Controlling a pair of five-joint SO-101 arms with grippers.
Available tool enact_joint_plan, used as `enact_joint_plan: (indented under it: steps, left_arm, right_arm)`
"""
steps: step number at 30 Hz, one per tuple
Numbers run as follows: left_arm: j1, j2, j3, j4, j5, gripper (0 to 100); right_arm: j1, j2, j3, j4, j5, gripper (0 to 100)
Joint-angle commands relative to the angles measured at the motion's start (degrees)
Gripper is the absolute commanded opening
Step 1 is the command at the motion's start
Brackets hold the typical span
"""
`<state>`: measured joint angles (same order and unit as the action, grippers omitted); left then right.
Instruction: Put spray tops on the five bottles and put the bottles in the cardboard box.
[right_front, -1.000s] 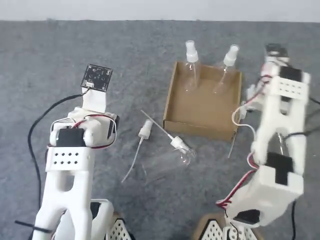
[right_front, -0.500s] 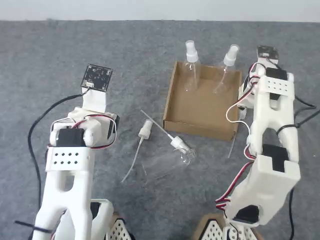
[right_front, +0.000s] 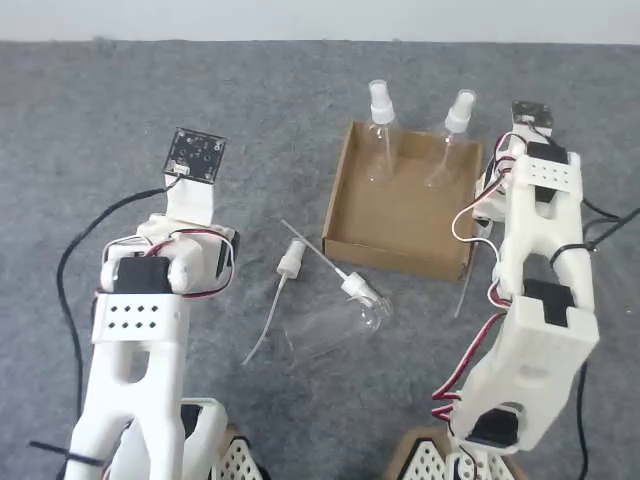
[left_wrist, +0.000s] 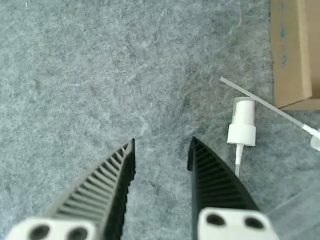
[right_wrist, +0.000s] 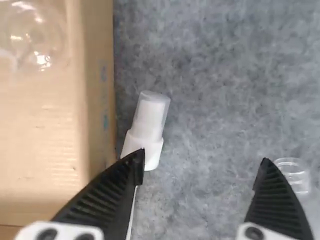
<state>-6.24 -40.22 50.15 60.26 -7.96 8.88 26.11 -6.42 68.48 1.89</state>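
The left gripper (left_wrist: 161, 145) hangs open over the grey carpet (left_wrist: 100, 60), its 2 ribbed fingers apart with nothing between them. Just beside 1 finger lies a loose spray top (left_wrist: 242, 131), white and on its side. A corner of the cardboard box (left_wrist: 292, 55) is near, beyond it.

The right gripper (right_wrist: 202, 159) is spread wide and empty, low over the carpet just beside the box's outer wall. A second spray top (right_wrist: 147, 129) lies on the carpet touching that wall, close to 1 fingertip. The clear mouth of an open-necked bottle (right_wrist: 292, 172) is near the other fingertip.

From above, the box sits between the 2 arms, nearer the right arm (right_front: 540, 230). Inside it, 1 capped bottle (right_front: 383, 135) and another capped bottle (right_front: 452, 140) lean against the far wall. In front of the box a lying bottle (right_front: 330, 325) rests on its side, with a third spray top (right_front: 360, 290) at its neck end; whether that top is fitted, I cannot tell. The left arm (right_front: 150, 290) stands well apart from the box.
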Motion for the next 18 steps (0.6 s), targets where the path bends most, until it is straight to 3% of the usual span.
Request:
enact_joint_plan:
  steps: [1, 18]
  left_arm:
    - [0.4, -0.2, -0.3, -0.4, 0.3, 16]
    - [0.4, -0.2, -0.2, -0.4, 0.3, 16]
  right_arm:
    - [-0.4, -0.3, -3.5, -1.4, -0.9, 31.4]
    - [-2.9, 0.3, -5.4, -1.3, -4.0, 31.4]
